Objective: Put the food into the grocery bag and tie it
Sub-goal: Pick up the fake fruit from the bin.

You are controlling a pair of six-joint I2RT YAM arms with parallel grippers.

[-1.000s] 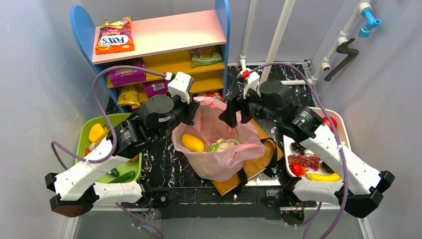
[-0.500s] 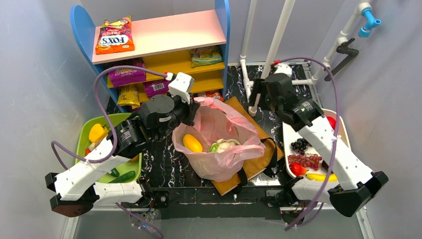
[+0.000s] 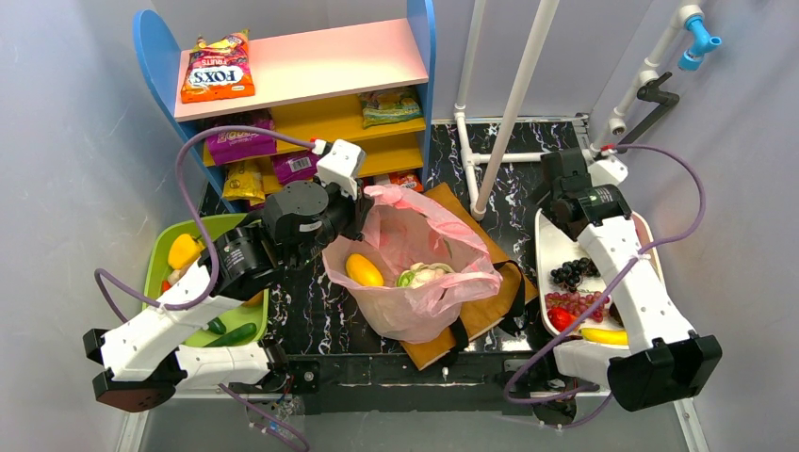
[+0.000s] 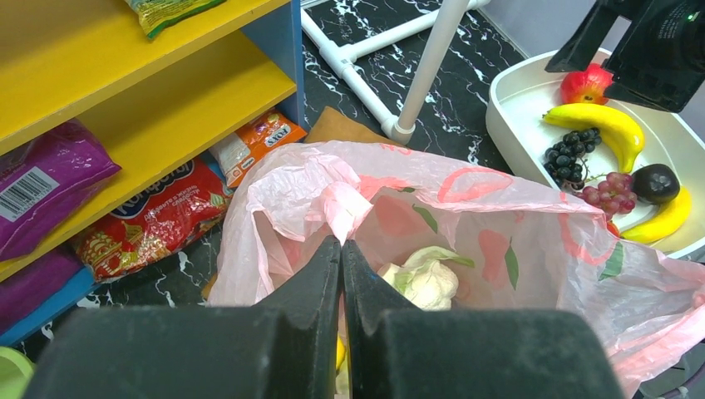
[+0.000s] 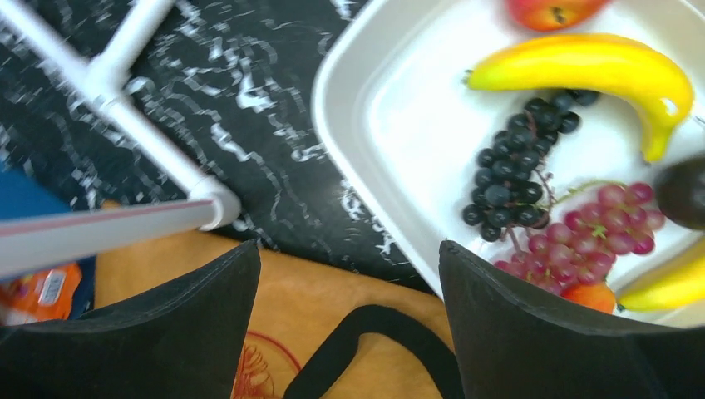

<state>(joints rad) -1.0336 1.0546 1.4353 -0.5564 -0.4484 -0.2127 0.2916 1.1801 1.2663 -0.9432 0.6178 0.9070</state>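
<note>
The pink grocery bag stands open on a brown paper bag. A yellow fruit and a green-and-white vegetable lie inside. My left gripper is shut on the bag's far-left rim; in the left wrist view pink plastic is pinched between the fingers, with the vegetable just beyond. My right gripper is open and empty, hovering at the white tray's left edge. In the right wrist view dark grapes, red grapes and a banana lie in the tray.
The brown paper bag with black straps lies flat under the pink bag. A blue shelf at the back holds snack packets, with purple ones. A green bin with produce is at the left. A white pipe frame stands behind.
My right arm has swung away from the bag's right rim, rightward and down, to the white tray. The left gripper still grips the bag rim.
</note>
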